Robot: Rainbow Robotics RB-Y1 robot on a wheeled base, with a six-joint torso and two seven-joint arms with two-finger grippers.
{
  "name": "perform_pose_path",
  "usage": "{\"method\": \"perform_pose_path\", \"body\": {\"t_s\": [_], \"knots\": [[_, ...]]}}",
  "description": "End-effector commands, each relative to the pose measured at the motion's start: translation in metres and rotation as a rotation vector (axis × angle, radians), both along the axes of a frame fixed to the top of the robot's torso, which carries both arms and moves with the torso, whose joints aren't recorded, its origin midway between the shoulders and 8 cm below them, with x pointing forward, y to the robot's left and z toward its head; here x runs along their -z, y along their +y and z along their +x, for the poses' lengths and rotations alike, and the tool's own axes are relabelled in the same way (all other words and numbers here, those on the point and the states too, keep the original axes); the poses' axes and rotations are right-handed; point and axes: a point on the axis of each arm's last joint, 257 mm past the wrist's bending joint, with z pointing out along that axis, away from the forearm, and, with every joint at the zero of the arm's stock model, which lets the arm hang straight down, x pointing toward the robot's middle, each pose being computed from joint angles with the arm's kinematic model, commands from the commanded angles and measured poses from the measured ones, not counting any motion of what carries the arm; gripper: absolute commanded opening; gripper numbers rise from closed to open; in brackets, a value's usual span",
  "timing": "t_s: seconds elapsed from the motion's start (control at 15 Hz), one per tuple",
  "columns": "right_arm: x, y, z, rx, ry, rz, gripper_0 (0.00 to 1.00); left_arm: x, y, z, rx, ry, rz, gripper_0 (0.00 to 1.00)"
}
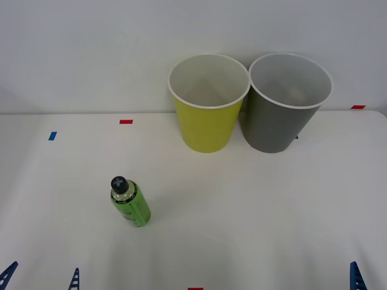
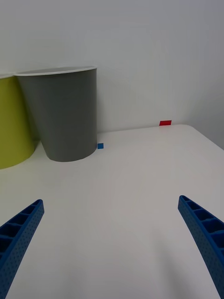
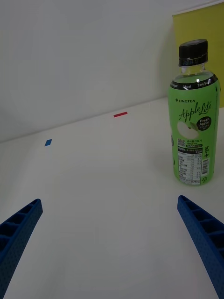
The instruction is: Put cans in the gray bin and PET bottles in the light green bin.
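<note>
A small PET bottle (image 1: 130, 203) with a bright green label and black cap stands upright on the white table, front left; it also appears in the left wrist view (image 3: 193, 135). The light green bin (image 1: 208, 106) and the gray bin (image 1: 284, 112) stand side by side at the back, against the wall. My left gripper (image 3: 109, 201) is open and raised above the table near its front edge, short of the bottle and to its left. My right gripper (image 2: 110, 201) is open at the front right, facing the gray bin (image 2: 63, 117) from a distance. Cans are out of view.
Small red tape marks (image 1: 126, 121) and blue tape marks (image 1: 52, 136) dot the table. A white wall rises right behind the bins. The table's right edge curves away near a red mark (image 1: 358, 107).
</note>
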Motion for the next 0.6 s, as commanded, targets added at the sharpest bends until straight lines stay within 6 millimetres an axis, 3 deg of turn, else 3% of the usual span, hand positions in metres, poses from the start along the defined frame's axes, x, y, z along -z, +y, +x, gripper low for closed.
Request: {"method": "perform_pose_path", "body": {"t_s": [0.07, 0.6], "knots": [[0.0000, 0.0000, 0.0000, 0.000, 0.000, 0.000, 1.00, 0.0000, 0.0000, 0.0000, 0.000, 0.000, 0.000, 1.00], [0.0000, 0.0000, 0.0000, 0.000, 0.000, 0.000, 1.00, 0.0000, 0.0000, 0.0000, 0.000, 0.000, 0.000, 1.00]]}}
